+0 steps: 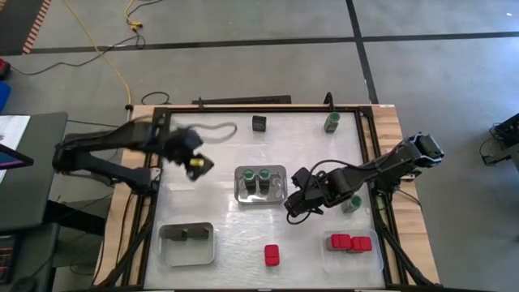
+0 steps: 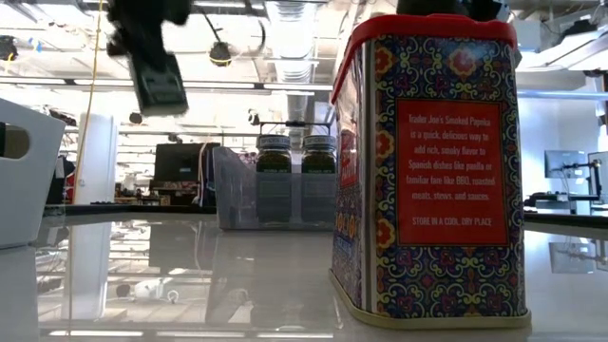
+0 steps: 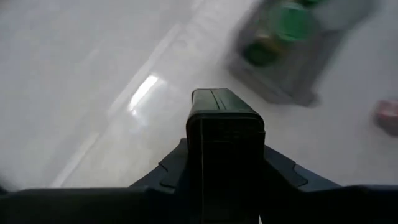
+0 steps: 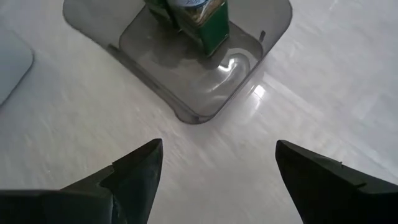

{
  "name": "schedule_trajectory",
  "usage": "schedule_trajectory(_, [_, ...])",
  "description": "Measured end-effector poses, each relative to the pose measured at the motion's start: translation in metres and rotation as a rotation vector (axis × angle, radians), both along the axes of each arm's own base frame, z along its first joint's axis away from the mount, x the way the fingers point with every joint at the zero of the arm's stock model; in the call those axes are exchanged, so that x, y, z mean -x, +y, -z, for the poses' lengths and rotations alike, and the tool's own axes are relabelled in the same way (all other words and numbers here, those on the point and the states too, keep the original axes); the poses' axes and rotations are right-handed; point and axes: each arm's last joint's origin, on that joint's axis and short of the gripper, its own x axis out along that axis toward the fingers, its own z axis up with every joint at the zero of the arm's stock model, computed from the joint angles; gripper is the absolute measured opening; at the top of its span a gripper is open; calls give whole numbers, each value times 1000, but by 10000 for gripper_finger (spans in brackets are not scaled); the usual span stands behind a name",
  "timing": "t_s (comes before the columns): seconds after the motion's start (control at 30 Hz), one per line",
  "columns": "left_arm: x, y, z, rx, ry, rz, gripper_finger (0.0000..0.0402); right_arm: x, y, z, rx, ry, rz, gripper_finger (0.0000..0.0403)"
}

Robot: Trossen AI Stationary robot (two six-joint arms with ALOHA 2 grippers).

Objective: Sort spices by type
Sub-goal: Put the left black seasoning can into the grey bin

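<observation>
Dark spice tin (image 3: 224, 155) clenched in left hand (image 1: 197, 165), lifted off tabletop (image 1: 219, 195) for sorting. Right hand (image 1: 298, 204) released, empty, just beside green-jar tray (image 1: 240, 195).

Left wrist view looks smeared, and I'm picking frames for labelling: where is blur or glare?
Left wrist view: tray of green-lidded jars streaked, held dark tin crisp. High view: left gripper smeared. Low view: red-topped tin sharp. Right wrist view: glare inside the tray.
</observation>
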Motion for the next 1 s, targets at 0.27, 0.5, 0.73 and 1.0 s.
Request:
schedule_trajectory(0.27, [13, -93, -4, 98, -109, 104, 117, 5, 14, 0, 10, 4, -69, 338])
schedule_trajectory(0.5, [21, -164, 2, 154, -99, 269, 117, 6, 22, -1, -3, -20, -86, 338])
schedule_trajectory(0.73, [33, -214, 8, 161, -44, 396, 117, 6, 22, -1, -27, -32, -44, 338])
schedule_trajectory(1.0, [47, -252, 41, 53, 139, 496, 117, 5, 21, -1, -24, -34, -36, 338])
